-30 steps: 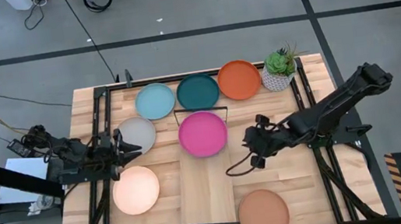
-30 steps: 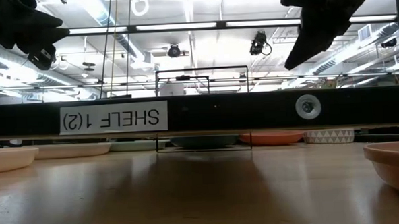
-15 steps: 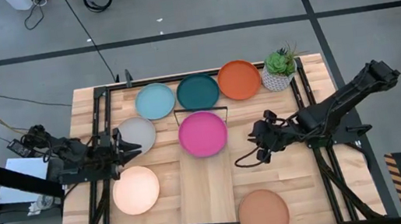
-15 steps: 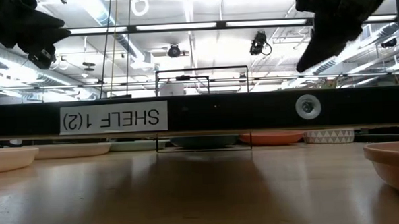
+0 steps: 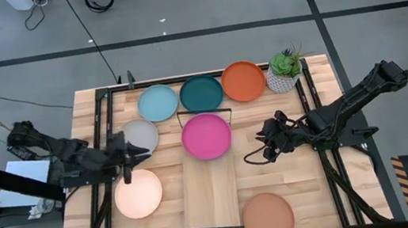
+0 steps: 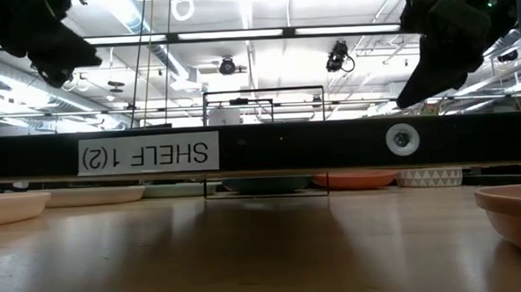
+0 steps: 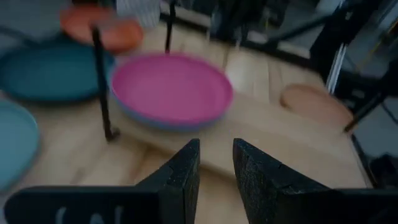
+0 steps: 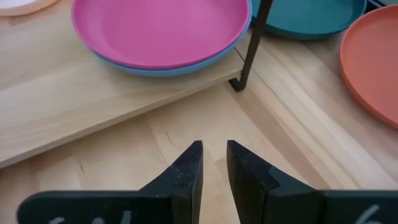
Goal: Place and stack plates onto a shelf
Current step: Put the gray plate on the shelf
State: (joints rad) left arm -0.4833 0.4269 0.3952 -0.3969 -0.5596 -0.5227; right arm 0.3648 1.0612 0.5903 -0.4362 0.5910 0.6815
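The shelf (image 5: 208,185) is a long light-wood board in the table's middle. On its far end lies the magenta plate (image 5: 206,136), stacked on a blue plate (image 8: 180,67). Flat on the table lie the light blue (image 5: 158,103), dark teal (image 5: 201,93) and orange (image 5: 243,80) plates along the far edge, the grey plate (image 5: 140,135) and cream plate (image 5: 138,193) left of the shelf, and the terracotta plate (image 5: 267,217) near right. My left gripper (image 5: 139,149) hovers part open by the grey plate's near rim. My right gripper (image 5: 268,141) hovers part open, right of the shelf.
A small potted plant (image 5: 286,70) stands at the far right corner beside the orange plate. Black wire rails stand at the shelf's far end (image 8: 254,43) and near end (image 5: 210,227). Black frame bars run along the table's left and right sides.
My right gripper has drawn back from the shelf toward the table's right edge and a little toward the far edge. My left arm has shifted, its gripper moving slightly toward the shelf. No plate has moved.
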